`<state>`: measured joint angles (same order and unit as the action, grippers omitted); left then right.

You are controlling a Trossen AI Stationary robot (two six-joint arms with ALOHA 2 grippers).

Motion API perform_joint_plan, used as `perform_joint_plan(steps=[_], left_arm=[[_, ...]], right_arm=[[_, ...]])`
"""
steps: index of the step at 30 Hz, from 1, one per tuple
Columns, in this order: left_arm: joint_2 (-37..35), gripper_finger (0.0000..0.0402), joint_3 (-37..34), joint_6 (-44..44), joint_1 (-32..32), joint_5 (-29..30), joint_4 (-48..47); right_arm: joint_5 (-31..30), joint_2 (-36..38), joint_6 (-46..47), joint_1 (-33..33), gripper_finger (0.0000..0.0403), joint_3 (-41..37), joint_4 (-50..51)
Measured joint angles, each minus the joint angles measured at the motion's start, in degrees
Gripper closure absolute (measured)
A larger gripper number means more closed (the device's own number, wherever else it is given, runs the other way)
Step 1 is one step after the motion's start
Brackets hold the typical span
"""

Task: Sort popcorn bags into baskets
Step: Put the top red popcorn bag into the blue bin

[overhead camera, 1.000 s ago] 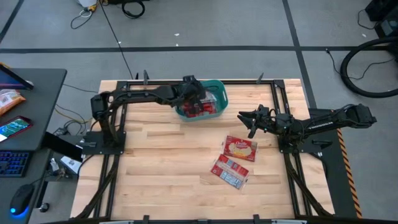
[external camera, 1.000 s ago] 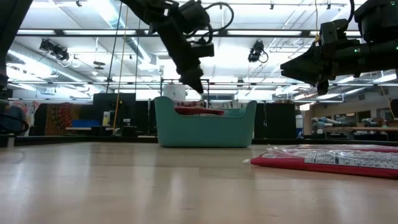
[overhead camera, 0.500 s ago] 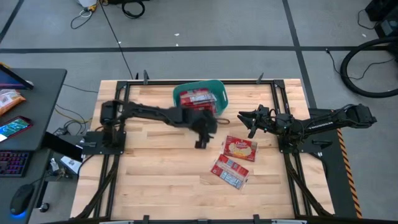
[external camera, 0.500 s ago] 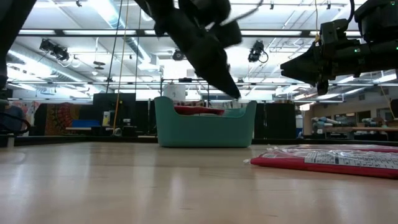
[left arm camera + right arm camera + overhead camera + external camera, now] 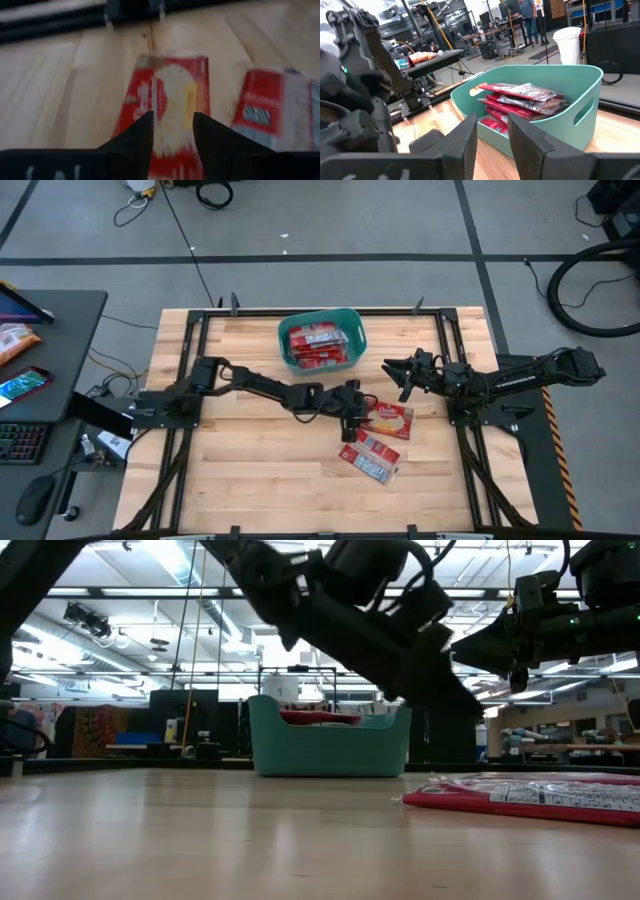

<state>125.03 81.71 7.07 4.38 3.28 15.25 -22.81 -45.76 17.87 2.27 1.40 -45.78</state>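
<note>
The teal basket (image 5: 284, 338) stands at the table's far middle with several red popcorn bags (image 5: 320, 345) lying flat inside; the right wrist view shows them stacked (image 5: 520, 100). Two more red bags lie flat on the wood: one (image 5: 390, 418) right of centre, one (image 5: 370, 458) nearer. My left gripper (image 5: 362, 412) is open and hovers over the first bag (image 5: 170, 92), both its fingers above the bag, clear of the table in the low view (image 5: 465, 705). My right gripper (image 5: 393, 378) is open, in the air right of the basket (image 5: 555, 120).
The second loose bag (image 5: 272, 107) lies close beside the one under my left gripper. Black frame rails (image 5: 455, 350) run along the table's sides. A side desk (image 5: 50, 340) on the left holds an orange packet and a phone. Bare wood (image 5: 250, 470) spans the near left.
My left arm has swung from above the basket toward the table's near right, stretching out and coming down, and its gripper now hangs over the bag right of centre. The right arm has kept still. The bags on the table have not moved.
</note>
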Motion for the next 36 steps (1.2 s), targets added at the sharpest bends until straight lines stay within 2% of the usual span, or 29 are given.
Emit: perform_joint_plan(steps=[3,8,13,18,29,33,36], left_arm=[[3.0,0.0260,0.1,-0.2,0.0,0.1,5.4],[6.3,0.0260,0.0,-1.6,-0.4,0.0,4.9],[6.1,0.0260,0.2,-3.6,-0.4,-0.5,-3.7],[3.1,0.0260,0.4,-6.5,-0.2,-0.5,-16.2],[-9.2,0.0260,-0.1,-12.8,1.2,1.0,-47.2],[-12.8,0.0260,-0.1,-13.0,2.0,4.0,-51.4],[-13.6,0.0260,0.0,-9.9,3.3,4.9,-48.8]], right_arm=[[0.0,0.0,0.0,0.0,0.0288,0.0,0.0],[0.0,0.0,0.0,0.0,0.0288,0.0,0.0],[0.0,0.0,0.0,0.0,0.0288,0.0,0.0],[0.0,0.0,0.0,0.0,0.0288,0.0,0.0],[0.0,0.0,0.0,0.0,0.0288,0.0,0.0],[0.0,0.0,0.0,0.0,0.0288,0.0,-0.1],[0.0,0.0,0.0,0.0,0.0288,0.0,0.0]])
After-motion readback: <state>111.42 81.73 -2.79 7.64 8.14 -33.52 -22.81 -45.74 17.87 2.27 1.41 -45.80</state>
